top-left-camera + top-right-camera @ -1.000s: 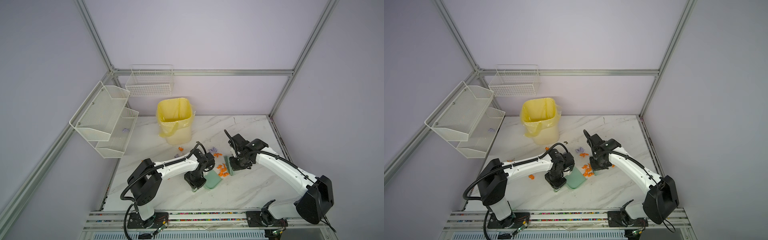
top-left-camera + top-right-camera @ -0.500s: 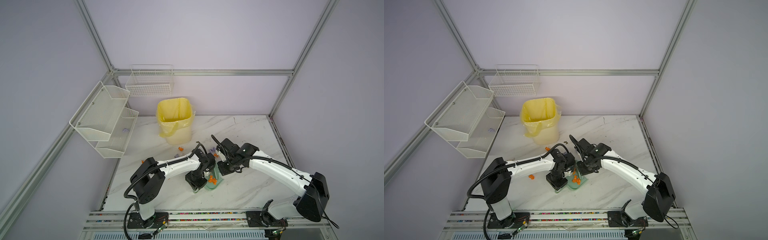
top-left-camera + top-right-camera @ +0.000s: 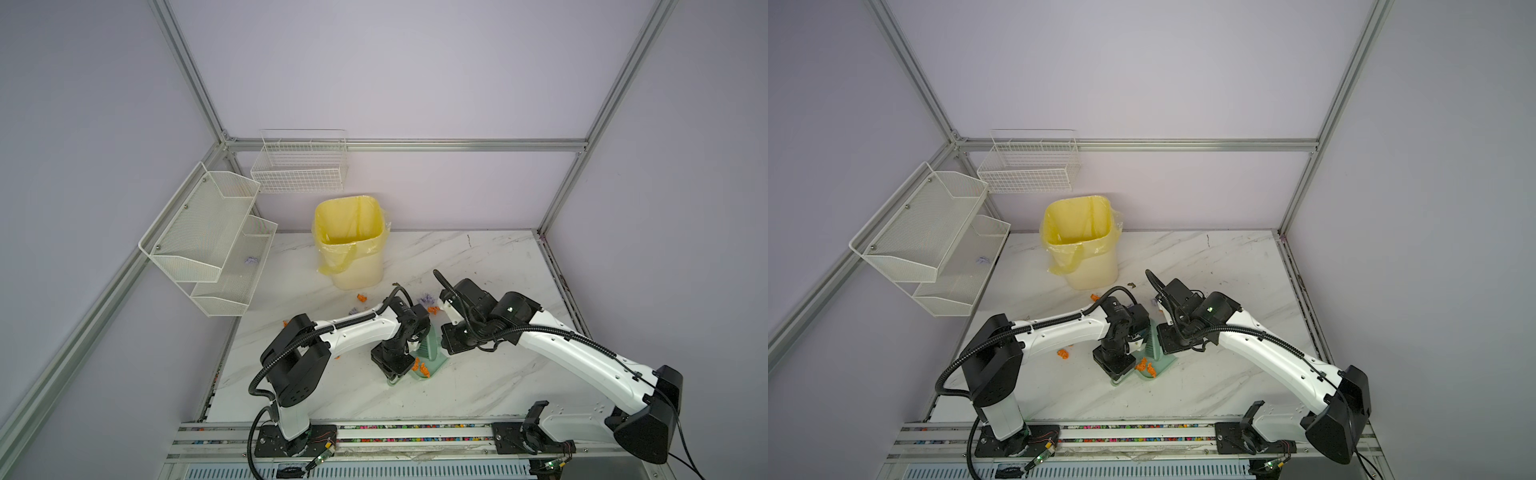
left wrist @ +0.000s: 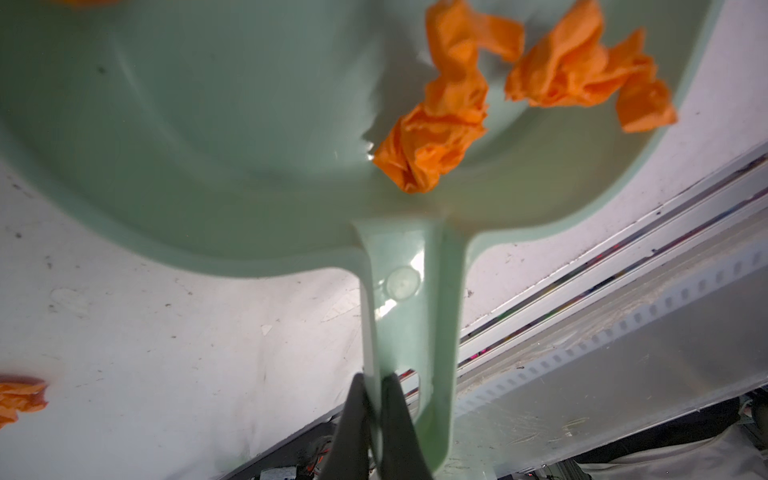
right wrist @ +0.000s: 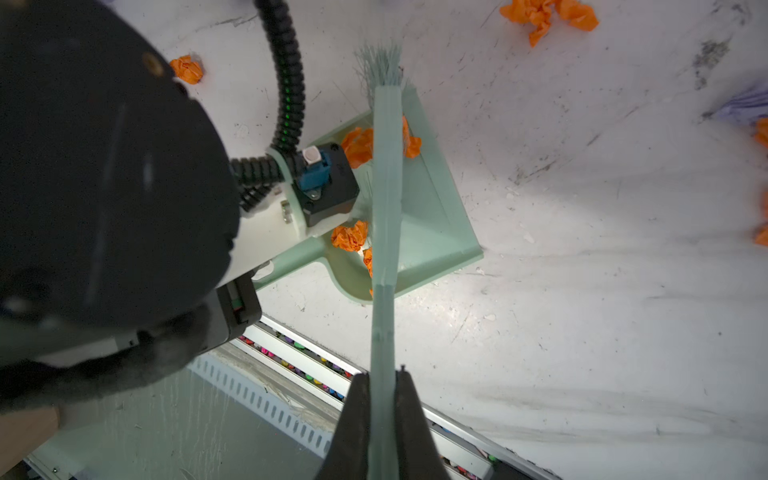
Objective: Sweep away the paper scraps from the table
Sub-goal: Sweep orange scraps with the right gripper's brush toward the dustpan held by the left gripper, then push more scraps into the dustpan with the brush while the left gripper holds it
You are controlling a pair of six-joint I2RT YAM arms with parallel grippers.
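The bin (image 3: 351, 245) stands at the back of the table (image 3: 478, 382), and the shelves (image 3: 208, 241) hang on the left wall. In the right wrist view your left arm's wrist covers part of the dustpan (image 5: 432, 224).

Both arms reach inward, their wrists nearly meeting. Your left gripper (image 4: 374, 378) is clamped on the dustpan handle. Your right gripper (image 5: 382, 374) is clamped on the brush (image 5: 386, 187), which reaches across the dustpan.

Several orange scraps (image 4: 440, 137) sit in the dustpan, and others lie loose on the table toward the bin. From above, the wrists hide both grippers.
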